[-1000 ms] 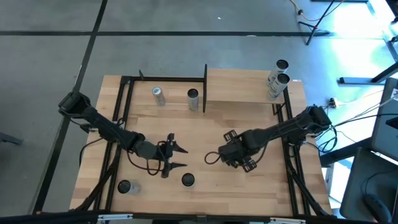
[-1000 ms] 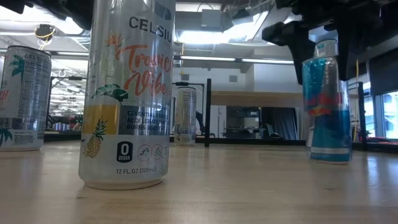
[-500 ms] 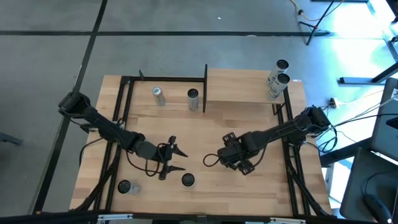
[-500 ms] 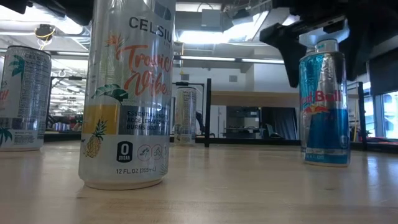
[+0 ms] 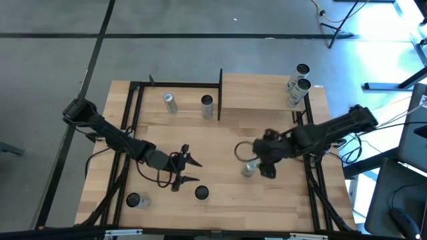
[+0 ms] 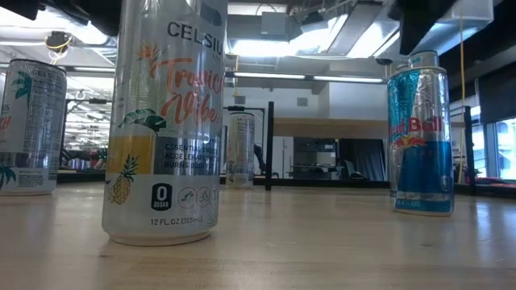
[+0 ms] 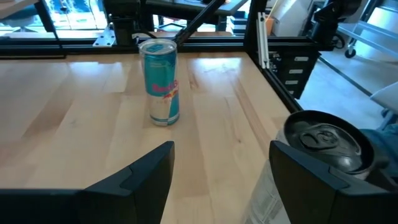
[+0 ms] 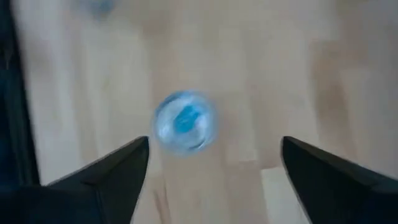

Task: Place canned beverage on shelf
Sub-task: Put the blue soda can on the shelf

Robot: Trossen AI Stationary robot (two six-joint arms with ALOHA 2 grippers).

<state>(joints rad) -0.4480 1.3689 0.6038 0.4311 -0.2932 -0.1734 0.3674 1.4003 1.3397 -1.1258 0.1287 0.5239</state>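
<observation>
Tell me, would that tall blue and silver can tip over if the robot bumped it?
Probably, yes. The blue and silver can is tall and slim on a small base, so a sideways nudge up high could topple it. Once down, its round body would likely roll across the smooth wooden table. Its shiny metal skin also looks slippery to grip.

A robotics lab or test workshop: two dark robot arms [image 5: 120, 140] are mounted on a black metal frame [image 5: 177, 85] around a light-wood counter [image 5: 220, 200], which stands on a bare grey concrete floor [image 5: 200, 20] marked with dark seams. Tripod legs and loose cables [image 5: 347, 20] lie beside the rig. At counter height, the room behind shows open ceiling ducting and strip lights [image 6: 274, 28], with large windows [image 6: 504, 149] along one side.
</observation>
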